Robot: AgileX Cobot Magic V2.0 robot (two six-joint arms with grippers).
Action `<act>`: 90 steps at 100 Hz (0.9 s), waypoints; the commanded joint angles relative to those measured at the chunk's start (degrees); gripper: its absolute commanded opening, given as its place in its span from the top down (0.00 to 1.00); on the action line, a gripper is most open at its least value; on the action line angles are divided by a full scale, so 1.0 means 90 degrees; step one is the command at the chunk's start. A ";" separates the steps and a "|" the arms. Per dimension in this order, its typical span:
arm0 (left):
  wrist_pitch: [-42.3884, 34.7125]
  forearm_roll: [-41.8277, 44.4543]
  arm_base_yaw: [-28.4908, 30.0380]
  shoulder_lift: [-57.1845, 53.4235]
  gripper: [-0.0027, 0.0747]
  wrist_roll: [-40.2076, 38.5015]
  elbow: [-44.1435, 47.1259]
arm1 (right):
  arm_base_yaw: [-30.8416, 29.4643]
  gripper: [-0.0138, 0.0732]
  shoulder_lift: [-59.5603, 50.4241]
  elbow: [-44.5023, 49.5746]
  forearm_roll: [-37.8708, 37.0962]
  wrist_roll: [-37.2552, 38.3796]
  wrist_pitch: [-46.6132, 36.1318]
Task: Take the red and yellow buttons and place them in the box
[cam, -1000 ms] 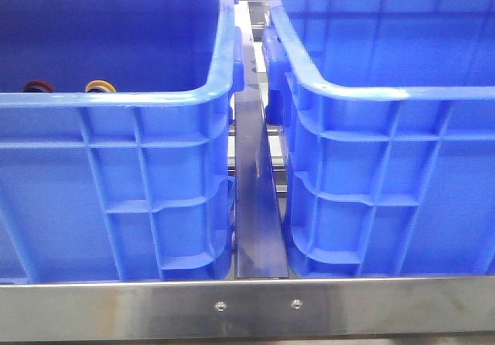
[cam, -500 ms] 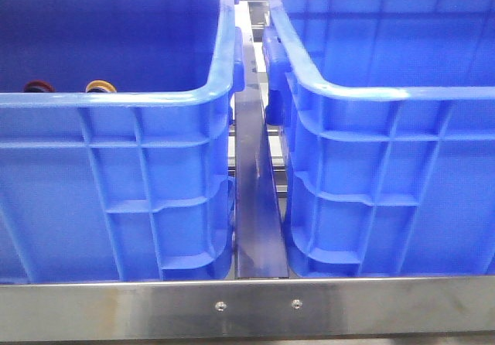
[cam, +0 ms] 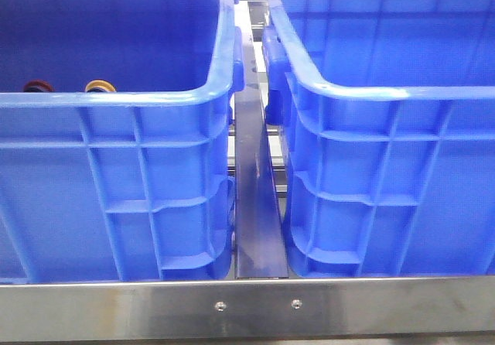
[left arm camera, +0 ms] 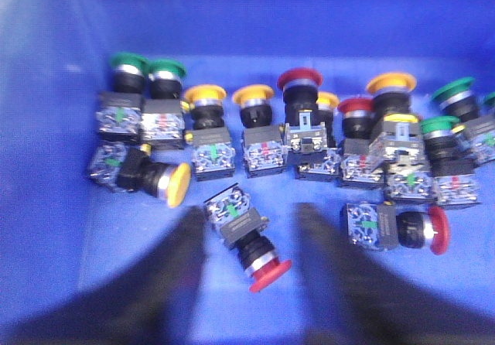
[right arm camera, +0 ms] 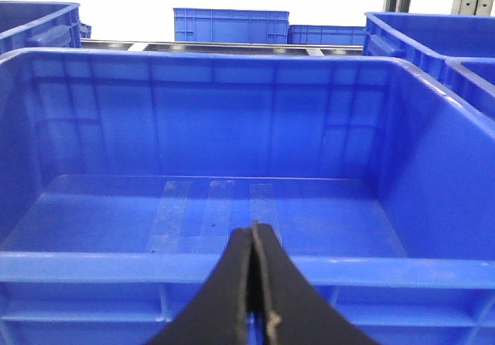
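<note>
Red and yellow buttons lay in a heap on the floor of the left blue bin (cam: 116,167), seen clearly only in the left wrist view. A red button (left arm camera: 249,240) lay on its side between the two dark fingers of the left gripper (left arm camera: 251,283), cap toward the camera, not touched by either finger as far as visible. Fingers were spread wide apart, holding nothing; their tips were blurred and the lower parts cut off by the frame edge. A yellow button (left arm camera: 139,176) lay tipped over near the bin wall, cap sideways. A second red button (left arm camera: 398,227) lay on its side on the other side of the fingers. Behind them lay a row of buttons on their sides: yellow caps (left arm camera: 205,96), a red cap (left arm camera: 300,80), green caps (left arm camera: 128,63), some overlapping so bodies were partly hidden; the far end of the row was cut off at the frame edge.

In the front view the near wall of the left bin hid almost everything; only a dark red cap top (cam: 37,87) and a yellow-orange cap top (cam: 100,87) peeked over the rim. No arms showed there.

The right blue bin (cam: 387,167) stood beside the left one, a metal rail (cam: 255,206) between them. Its floor was hidden in the front view. The right gripper (right arm camera: 254,283) hovered at that bin's near rim, fingers pressed together, nothing between them.
</note>
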 commanded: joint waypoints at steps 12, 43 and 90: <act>0.0099 -0.0030 -0.0350 0.1211 0.35 -0.0003 -0.1062 | 0.0019 0.96 -0.0131 0.0032 -0.0076 -0.0021 -0.0481; 0.1681 -0.0275 -0.0425 0.3083 0.35 -0.0003 -0.2578 | 0.0019 0.96 -0.0131 0.0032 -0.0076 -0.0021 -0.0481; 0.1518 -0.0355 -0.0425 0.4459 0.35 -0.0003 -0.3464 | 0.0019 0.96 -0.0131 0.0032 -0.0076 -0.0021 -0.0481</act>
